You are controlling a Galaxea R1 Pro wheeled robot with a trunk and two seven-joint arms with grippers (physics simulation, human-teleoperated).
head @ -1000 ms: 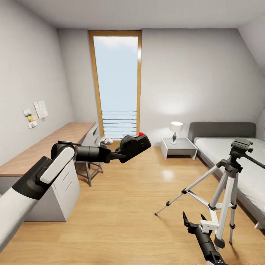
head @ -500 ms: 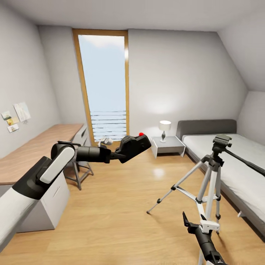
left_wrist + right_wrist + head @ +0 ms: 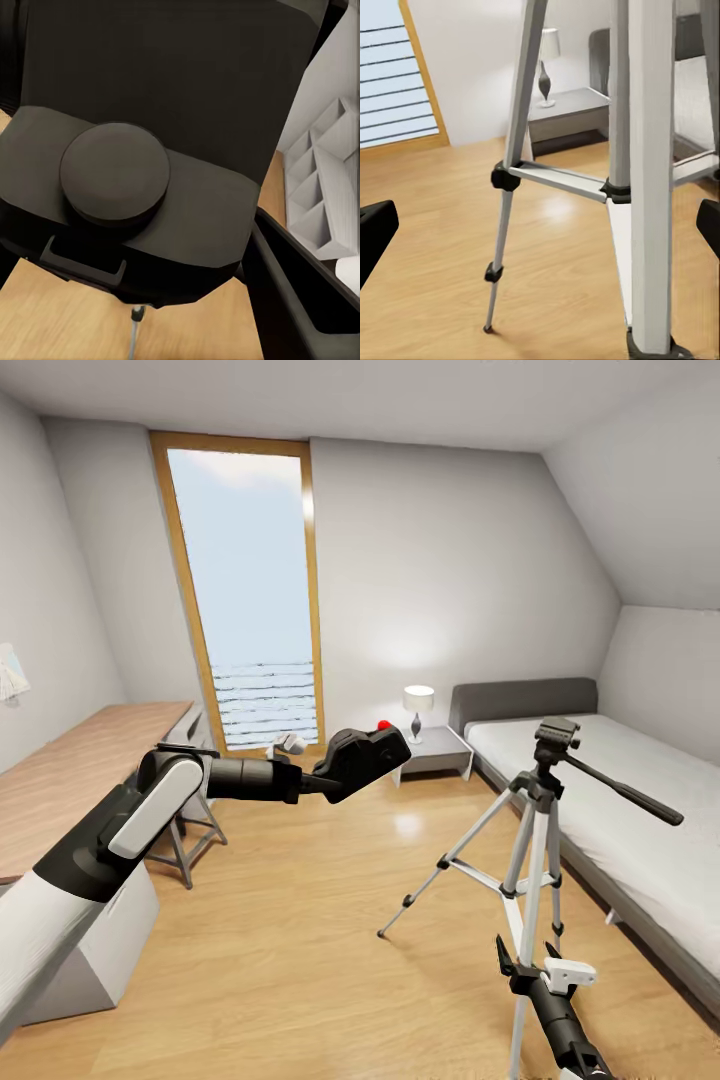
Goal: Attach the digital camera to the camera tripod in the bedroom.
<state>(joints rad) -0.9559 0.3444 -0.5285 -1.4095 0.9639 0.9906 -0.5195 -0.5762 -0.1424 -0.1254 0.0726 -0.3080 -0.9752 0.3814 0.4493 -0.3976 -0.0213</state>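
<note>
Head view shows my left claw (image 3: 385, 745) clamped on the camera (image 3: 358, 758), held out chest-high, my right claw (image 3: 524, 964) spread and empty low by the tripod (image 3: 540, 800), so pickup looks done and mounting on its head remains.

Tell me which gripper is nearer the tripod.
Right. The right gripper hangs open low beside the tripod, right at its nearest leg. The left gripper, shut on the camera, is held high, well off to the tripod's left.
</note>
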